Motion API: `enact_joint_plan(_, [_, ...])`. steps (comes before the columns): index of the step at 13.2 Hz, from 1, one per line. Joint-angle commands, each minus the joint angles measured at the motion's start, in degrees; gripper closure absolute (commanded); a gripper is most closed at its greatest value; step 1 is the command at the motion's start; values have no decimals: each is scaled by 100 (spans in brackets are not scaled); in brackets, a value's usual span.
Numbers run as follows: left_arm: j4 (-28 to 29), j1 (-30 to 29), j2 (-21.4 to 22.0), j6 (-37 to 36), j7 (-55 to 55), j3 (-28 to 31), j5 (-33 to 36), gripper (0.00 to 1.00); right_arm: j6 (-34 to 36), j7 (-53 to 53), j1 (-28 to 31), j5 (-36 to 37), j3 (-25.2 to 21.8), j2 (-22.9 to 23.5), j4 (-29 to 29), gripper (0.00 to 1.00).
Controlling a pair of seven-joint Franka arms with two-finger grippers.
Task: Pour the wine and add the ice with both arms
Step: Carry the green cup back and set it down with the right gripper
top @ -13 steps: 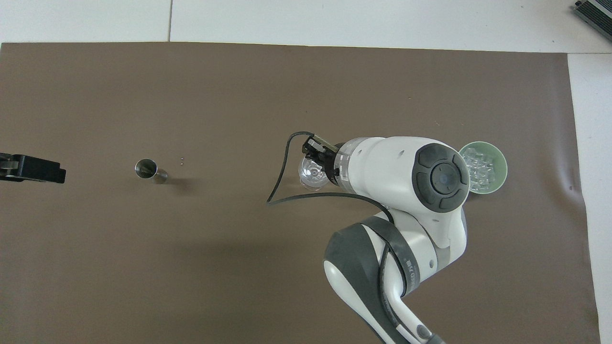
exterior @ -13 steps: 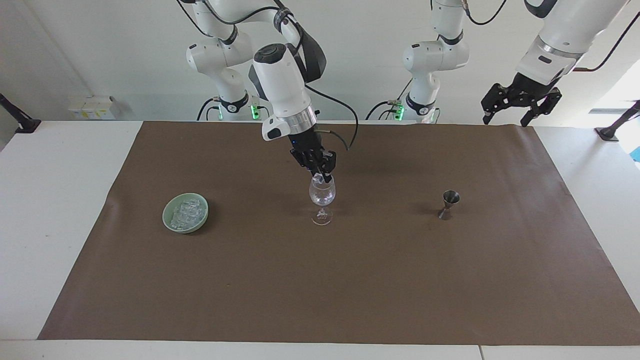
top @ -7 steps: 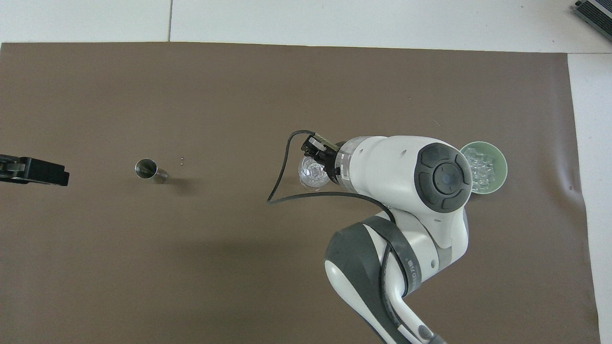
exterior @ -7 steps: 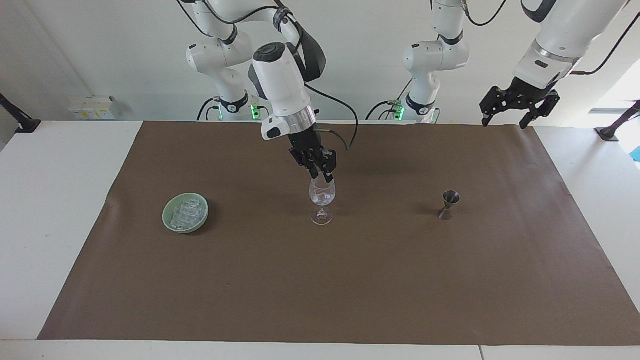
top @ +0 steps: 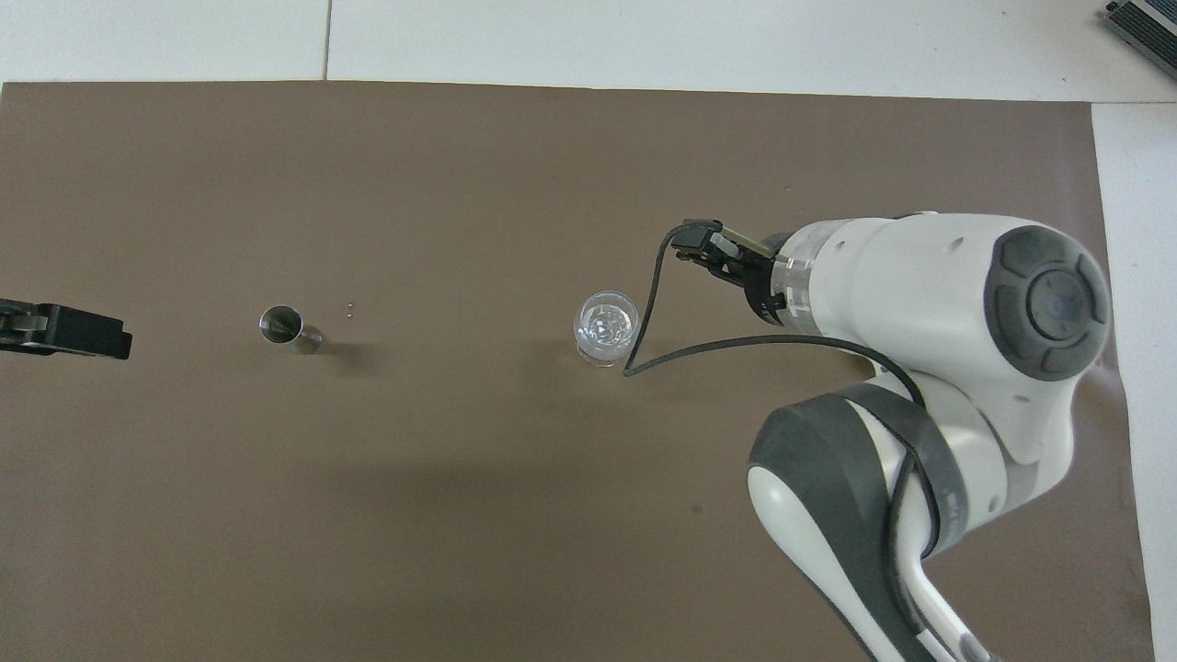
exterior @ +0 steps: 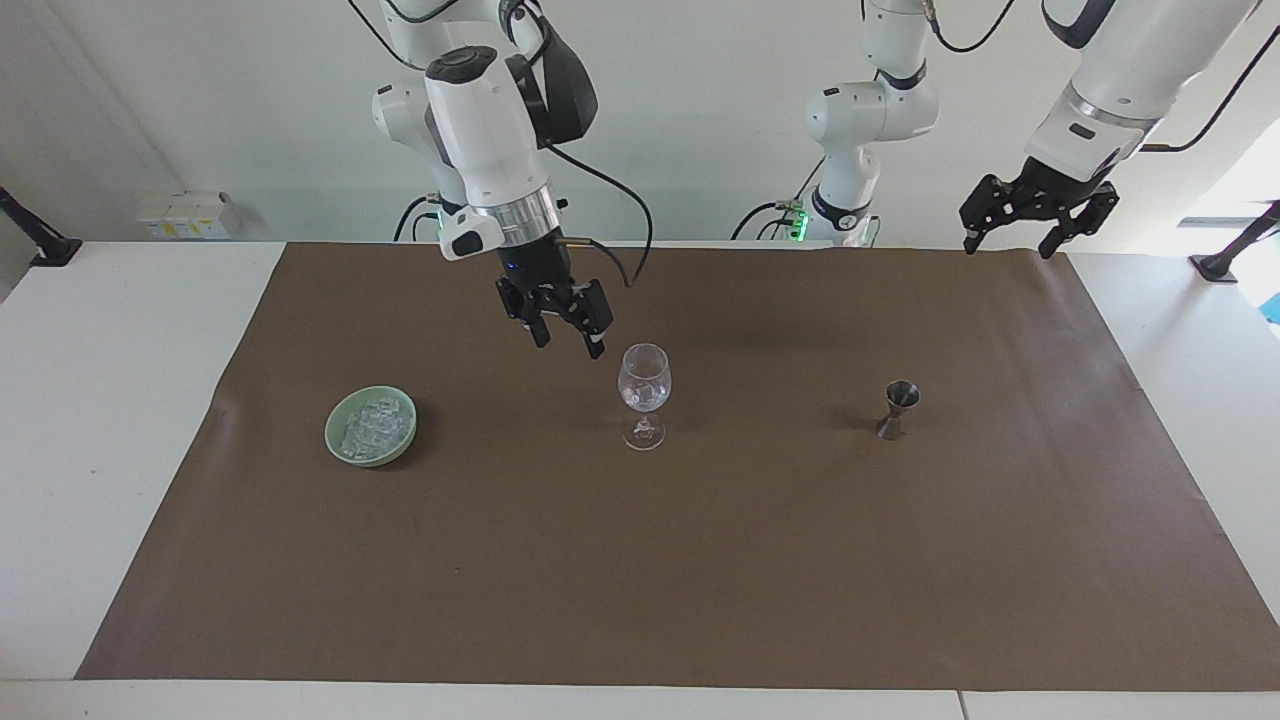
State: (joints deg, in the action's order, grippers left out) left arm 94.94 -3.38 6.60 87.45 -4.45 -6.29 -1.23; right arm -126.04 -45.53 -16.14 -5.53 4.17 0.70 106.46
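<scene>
From overhead the right arm's wrist covers the whole bowl [exterior: 371, 426], so the facing view is the one to trust. There the right gripper has its fingers spread with nothing between them, up in the air over the mat [exterior: 640, 560] at about 10 o'clock from the glass [exterior: 644, 396]. A second ago it was pinched right over the glass's mouth; now it's pulled off toward the bowl and there's ice [top: 607, 324] in the glass. The rest of the ice sits in the bowl. The left gripper [exterior: 1008, 241], open, waits over the mat's edge past the jigger [exterior: 899, 408], cut off overhead. Loads of bare mat at 6 o'clock from the glass.
</scene>
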Motion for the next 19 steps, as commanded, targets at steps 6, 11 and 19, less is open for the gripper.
enact_joint_plan(6, [174,4,148,114,-29,13,88,0,1825,2572,1331,439,40,-413,-352,0])
enact_joint_plan(11, [174,4,139,114,-29,14,88,0,2381,3180,1868,430,32,-360,-792,0])
enact_joint_plan(19, [174,4,139,114,-29,13,88,0,3076,3287,2000,685,-39,-79,-1521,0])
